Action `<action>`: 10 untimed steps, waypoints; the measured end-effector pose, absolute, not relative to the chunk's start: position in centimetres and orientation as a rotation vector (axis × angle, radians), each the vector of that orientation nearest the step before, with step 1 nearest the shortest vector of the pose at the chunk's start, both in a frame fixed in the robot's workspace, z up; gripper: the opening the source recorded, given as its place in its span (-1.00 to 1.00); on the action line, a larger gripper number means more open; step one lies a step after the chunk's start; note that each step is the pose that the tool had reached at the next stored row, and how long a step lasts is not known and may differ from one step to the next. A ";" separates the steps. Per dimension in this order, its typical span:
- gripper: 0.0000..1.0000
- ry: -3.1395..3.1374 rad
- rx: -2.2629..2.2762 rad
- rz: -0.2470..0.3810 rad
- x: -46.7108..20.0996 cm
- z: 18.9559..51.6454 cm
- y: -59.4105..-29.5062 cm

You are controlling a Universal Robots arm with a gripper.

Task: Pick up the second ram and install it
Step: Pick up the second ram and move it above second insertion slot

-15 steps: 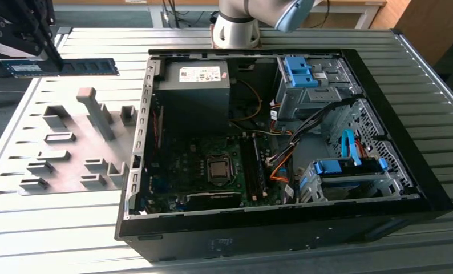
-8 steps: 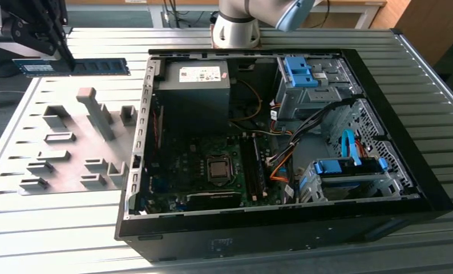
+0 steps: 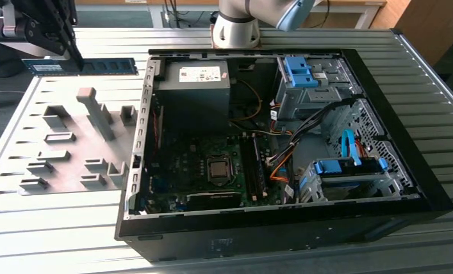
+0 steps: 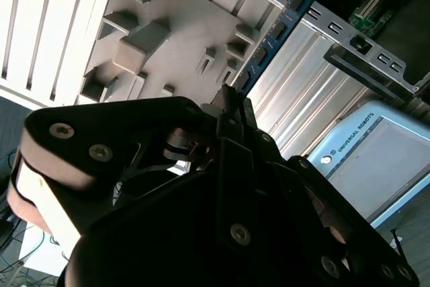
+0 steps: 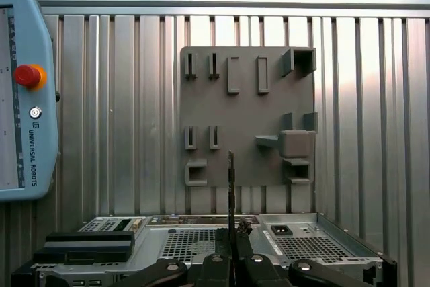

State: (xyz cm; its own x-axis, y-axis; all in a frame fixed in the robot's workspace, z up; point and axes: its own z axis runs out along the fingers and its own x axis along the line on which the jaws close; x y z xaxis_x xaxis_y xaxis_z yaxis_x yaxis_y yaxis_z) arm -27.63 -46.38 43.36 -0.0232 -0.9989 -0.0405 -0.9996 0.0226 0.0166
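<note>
1. The end effector [image 3: 73, 57] is closed down to a narrow gap and grips the second ram [image 3: 105, 66] by its flat sides.
2. In the exterior view the blue stick hangs level in the air. It is lifted clear of the grey fixture plate [image 3: 67, 142] and sits by the plate's far edge.
3. One end of the stick reaches toward the exterior view's right, near the corner of the open computer case [image 3: 409, 188].
4. In the first wrist view the second ram [image 5: 230, 179] shows edge-on as a thin dark line rising from the end effector [image 5: 232, 250]. The fixture plate [image 5: 248, 105] lies behind it.
5. In the second wrist view the stick [image 4: 275, 38] runs out from the end effector [image 4: 232, 105] beside the fixture plate [image 4: 168, 25].
6. The fixture plate lies flat on the ribbed metal counter [image 3: 59, 228]. The case stands just beside it on the exterior view's right, with its motherboard [image 3: 203, 177] exposed.
7. A teach pendant [image 5: 20, 99] rests on the counter near the fixture plate, without touching it.
</note>
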 end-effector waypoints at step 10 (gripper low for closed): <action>-0.73 2.234 -2.183 0.063 -27.2 43.4 -46.4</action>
